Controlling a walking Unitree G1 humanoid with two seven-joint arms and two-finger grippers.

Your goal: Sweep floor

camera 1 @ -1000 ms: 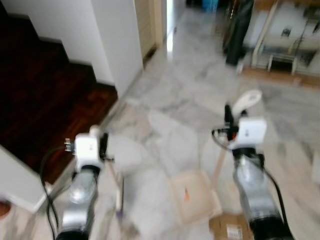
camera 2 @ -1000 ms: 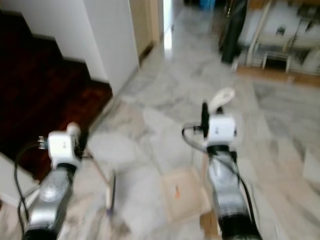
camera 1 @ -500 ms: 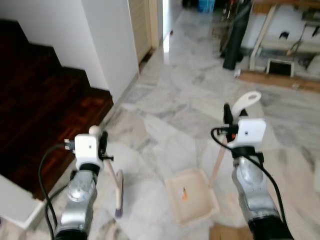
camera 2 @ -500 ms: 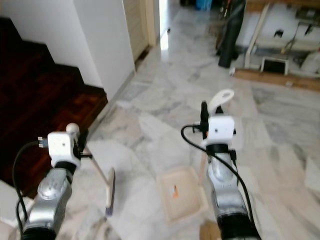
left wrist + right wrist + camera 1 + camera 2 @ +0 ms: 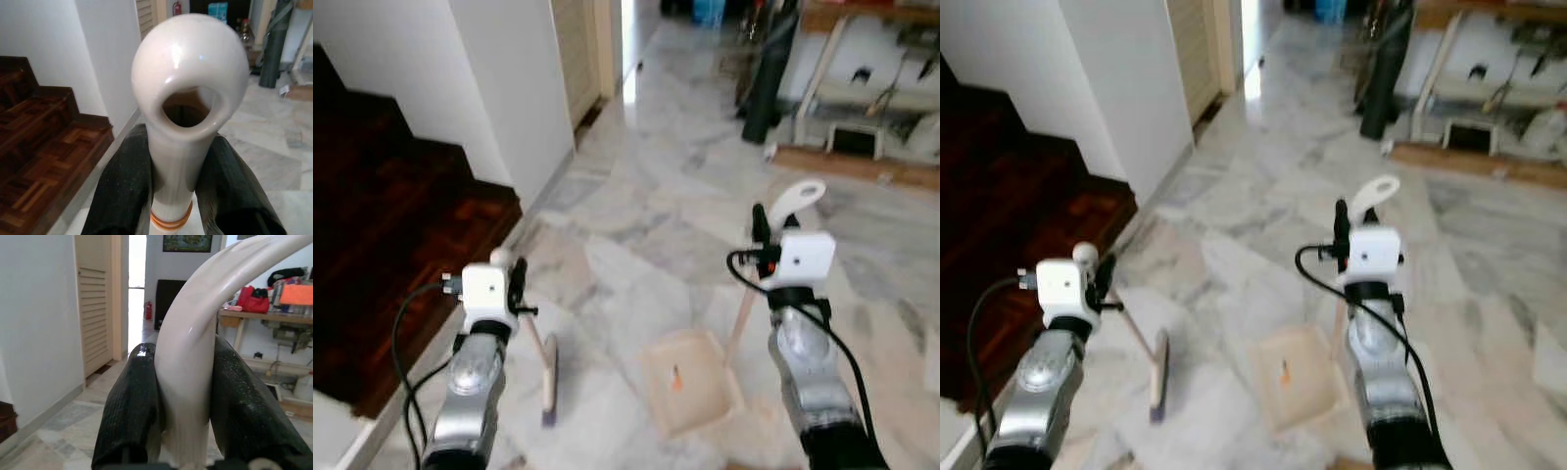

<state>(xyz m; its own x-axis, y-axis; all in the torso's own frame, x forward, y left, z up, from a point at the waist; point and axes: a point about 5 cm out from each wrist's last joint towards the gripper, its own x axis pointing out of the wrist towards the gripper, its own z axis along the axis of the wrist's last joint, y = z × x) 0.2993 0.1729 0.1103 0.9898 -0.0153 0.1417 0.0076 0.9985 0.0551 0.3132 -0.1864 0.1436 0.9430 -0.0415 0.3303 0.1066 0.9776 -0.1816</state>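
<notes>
My left gripper (image 5: 516, 280) is shut on the cream handle of a small broom (image 5: 188, 73), both black fingers (image 5: 122, 196) pressed against it. The broom's head (image 5: 548, 377) rests on the marble floor below my left arm. My right gripper (image 5: 759, 233) is shut on the curved cream handle (image 5: 195, 333) of a long-handled dustpan. The dustpan's beige tray (image 5: 690, 384) lies on the floor between my arms, an orange mark inside it. Broom head and tray are a short way apart.
Dark wooden stairs (image 5: 372, 225) rise on my left beside a white wall (image 5: 509, 88). A louvred door (image 5: 573, 49) and a bright hallway lie ahead. A tall dark object (image 5: 764, 78) and a cluttered shelf (image 5: 871, 98) stand at the far right. Marble floor (image 5: 656, 196) stretches ahead.
The whole view has shifted and sharpened as the camera moved, and a cardboard piece at the bottom has left the picture. Both grippers keep their hold and pose.
</notes>
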